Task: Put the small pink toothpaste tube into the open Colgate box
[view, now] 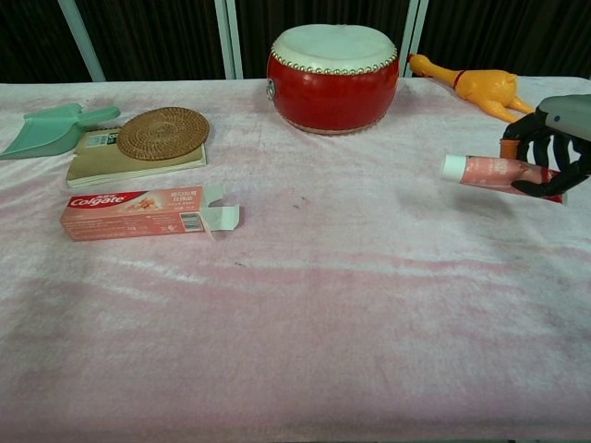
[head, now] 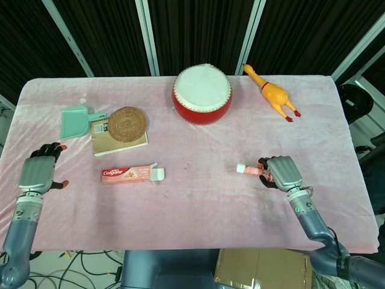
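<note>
One toothpaste tube (view: 494, 173), one Colgate box (head: 128, 174), one drum (head: 202, 93) (red), one rubber chicken (head: 274, 93).

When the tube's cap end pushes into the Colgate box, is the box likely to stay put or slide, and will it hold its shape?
The Colgate box lies flat and unheld on the pink cloth, and the left hand is beside it, not touching, so it looks light and will probably slide. Its open flaps look like thin card and may bend.
</note>
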